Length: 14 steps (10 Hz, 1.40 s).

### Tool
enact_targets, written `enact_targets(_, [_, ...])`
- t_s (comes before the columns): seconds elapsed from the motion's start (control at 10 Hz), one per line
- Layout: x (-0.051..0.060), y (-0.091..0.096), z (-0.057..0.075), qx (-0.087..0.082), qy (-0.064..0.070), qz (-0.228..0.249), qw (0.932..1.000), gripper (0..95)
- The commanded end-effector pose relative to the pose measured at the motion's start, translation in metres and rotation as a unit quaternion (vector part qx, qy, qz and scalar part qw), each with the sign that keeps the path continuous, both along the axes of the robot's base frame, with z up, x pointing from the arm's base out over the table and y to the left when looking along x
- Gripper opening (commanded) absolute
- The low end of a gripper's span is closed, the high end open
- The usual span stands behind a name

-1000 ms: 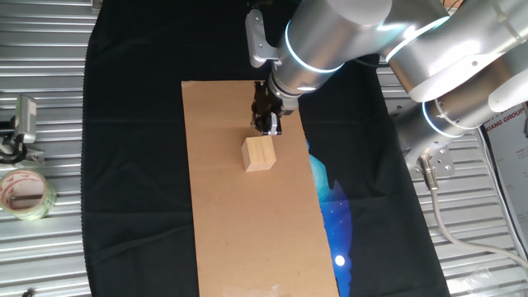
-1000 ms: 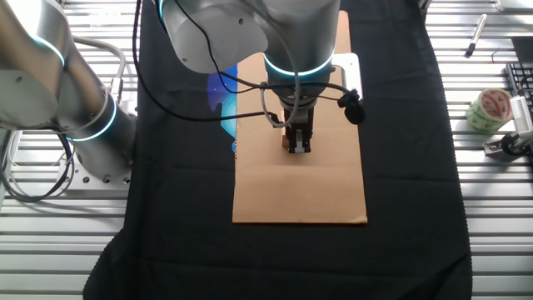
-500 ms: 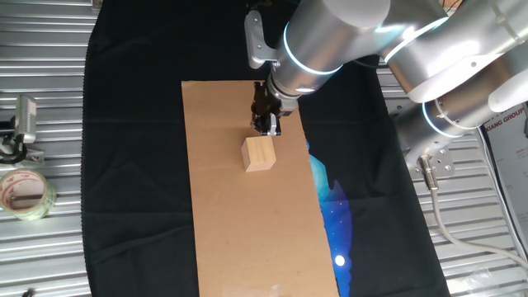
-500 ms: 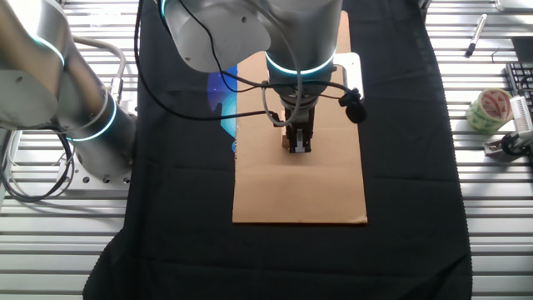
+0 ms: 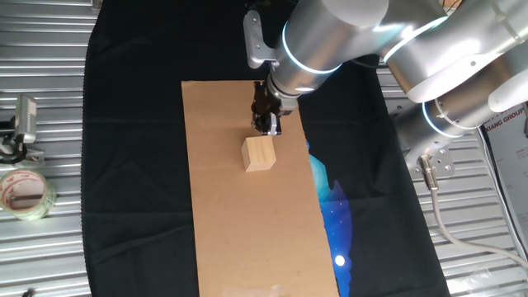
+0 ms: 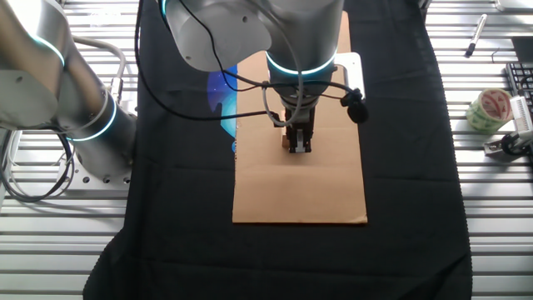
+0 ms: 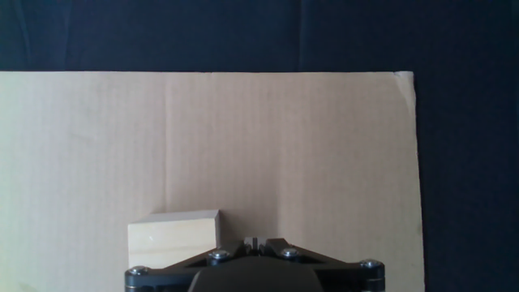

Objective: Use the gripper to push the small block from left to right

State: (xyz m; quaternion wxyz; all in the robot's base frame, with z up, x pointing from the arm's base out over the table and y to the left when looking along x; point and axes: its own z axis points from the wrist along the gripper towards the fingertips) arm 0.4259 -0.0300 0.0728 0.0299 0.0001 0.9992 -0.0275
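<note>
The small block [image 5: 259, 153] is a pale wooden cube on the long brown cardboard sheet [image 5: 239, 214]. My gripper [image 5: 266, 125] hangs from the thick silver arm, just behind the block and slightly to its right, very close to it. Its fingers are shut together with nothing between them. In the other fixed view the gripper [image 6: 300, 147] stands over the cardboard [image 6: 300, 192] and hides the block. In the hand view the block [image 7: 173, 231] lies at the lower left of the shut gripper [image 7: 255, 242], beside the fingers.
A black cloth [image 5: 132, 165] covers the table under the cardboard. A tape roll [image 5: 23, 193] and a metal clip [image 5: 21, 124] lie at the left on the slatted metal table. The base of my silver arm [image 5: 462, 99], with a cyan ring, stands at the right.
</note>
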Motion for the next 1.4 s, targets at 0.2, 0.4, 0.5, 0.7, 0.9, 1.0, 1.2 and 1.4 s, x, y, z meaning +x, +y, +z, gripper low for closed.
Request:
enact_targets(0.2, [-0.0003, 0.0006, -0.0003, 0.003, 0.01, 0.005, 0.9999, 0.0])
enact_targets(0.4, [-0.0003, 0.0006, -0.0003, 0.004, 0.01, 0.009, 0.9999, 0.0])
enact_targets(0.5, [-0.0003, 0.0006, -0.0003, 0.004, 0.012, 0.007, 0.9999, 0.0])
enact_targets(0.7, [-0.0003, 0.0006, -0.0003, -0.005, 0.018, 0.0, 0.9998, 0.0])
enact_targets(0.9, [-0.0003, 0.0006, -0.0003, -0.003, 0.017, -0.002, 0.9998, 0.0])
enact_targets(1.0, [-0.0003, 0.0006, -0.0003, -0.003, 0.018, -0.003, 0.9998, 0.0])
enact_targets(1.2, [-0.0003, 0.0006, -0.0003, -0.002, 0.018, -0.003, 0.9998, 0.0])
enact_targets(1.4, [-0.0003, 0.0006, -0.0003, 0.0, 0.018, -0.004, 0.9998, 0.0])
